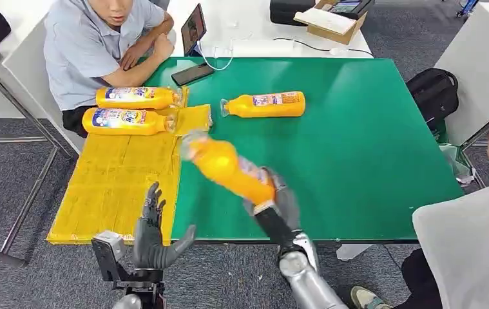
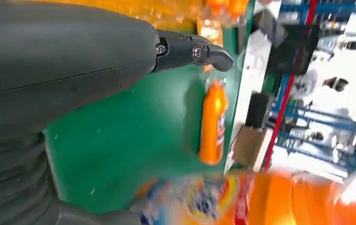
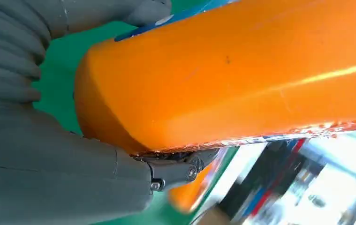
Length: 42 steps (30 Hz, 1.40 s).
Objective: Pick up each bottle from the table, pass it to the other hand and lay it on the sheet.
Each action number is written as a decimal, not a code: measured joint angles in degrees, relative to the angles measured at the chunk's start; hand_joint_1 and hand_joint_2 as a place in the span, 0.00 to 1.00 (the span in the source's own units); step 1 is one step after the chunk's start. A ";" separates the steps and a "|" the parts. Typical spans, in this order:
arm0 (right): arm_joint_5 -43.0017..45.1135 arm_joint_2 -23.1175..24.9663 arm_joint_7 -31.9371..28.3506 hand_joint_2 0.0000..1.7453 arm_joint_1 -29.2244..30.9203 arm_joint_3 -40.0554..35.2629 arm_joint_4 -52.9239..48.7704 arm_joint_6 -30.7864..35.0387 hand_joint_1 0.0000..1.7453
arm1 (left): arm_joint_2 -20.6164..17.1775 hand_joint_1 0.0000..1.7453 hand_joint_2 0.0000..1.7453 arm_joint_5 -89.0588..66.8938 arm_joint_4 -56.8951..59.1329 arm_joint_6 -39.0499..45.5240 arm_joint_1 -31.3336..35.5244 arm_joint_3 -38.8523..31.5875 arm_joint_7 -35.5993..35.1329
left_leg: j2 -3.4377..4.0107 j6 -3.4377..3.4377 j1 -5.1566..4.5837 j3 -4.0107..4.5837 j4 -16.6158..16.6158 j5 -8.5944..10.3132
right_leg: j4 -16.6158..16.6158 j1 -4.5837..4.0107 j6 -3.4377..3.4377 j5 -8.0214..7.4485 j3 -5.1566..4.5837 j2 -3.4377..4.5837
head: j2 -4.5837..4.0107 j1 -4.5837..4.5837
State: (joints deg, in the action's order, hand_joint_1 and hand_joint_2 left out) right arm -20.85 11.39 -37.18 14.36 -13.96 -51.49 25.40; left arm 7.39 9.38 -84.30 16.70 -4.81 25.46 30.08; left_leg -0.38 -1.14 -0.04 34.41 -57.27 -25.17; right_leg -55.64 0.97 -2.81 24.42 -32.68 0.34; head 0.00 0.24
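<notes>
Orange bottle (image 1: 229, 168) is clamped near its base in the right hand (image 1: 279, 201), tilted above the green table (image 1: 370, 141) beside the yellow sheet (image 1: 113, 187). Left hand (image 1: 153, 235) waits with fingers apart, holding nothing. Gripped so low, the bottle could swing and slip during the handover; 2 bottles (image 1: 129, 109) already lie on the sheet.

The robot's silver right arm reaches forward, its grey many-fingered right hand (image 1: 279, 201) clasping an orange plastic bottle (image 1: 229, 167). The grey left hand (image 1: 153, 233) stands upright, fingers spread, empty.
</notes>
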 measured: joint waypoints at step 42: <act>6.98 2.21 -2.47 0.00 -0.54 -23.66 5.14 3.89 0.00 | 0.15 1.00 1.00 11.48 0.31 2.00 2.94 -0.15 -3.39 | -0.01 0.00 0.00 0.11 0.00 0.01 | 0.00 0.01 0.00 0.00 -0.10 0.00 | 0.00 -0.02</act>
State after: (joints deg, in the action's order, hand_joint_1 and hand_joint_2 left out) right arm -13.87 13.60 -39.65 13.82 -37.62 -46.35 29.29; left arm 7.54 20.85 -84.00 18.70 -1.87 25.31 26.69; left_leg -0.39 -1.14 -0.04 34.52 -57.27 -25.17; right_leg -55.64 0.98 -2.81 24.42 -32.79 0.34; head 0.00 0.22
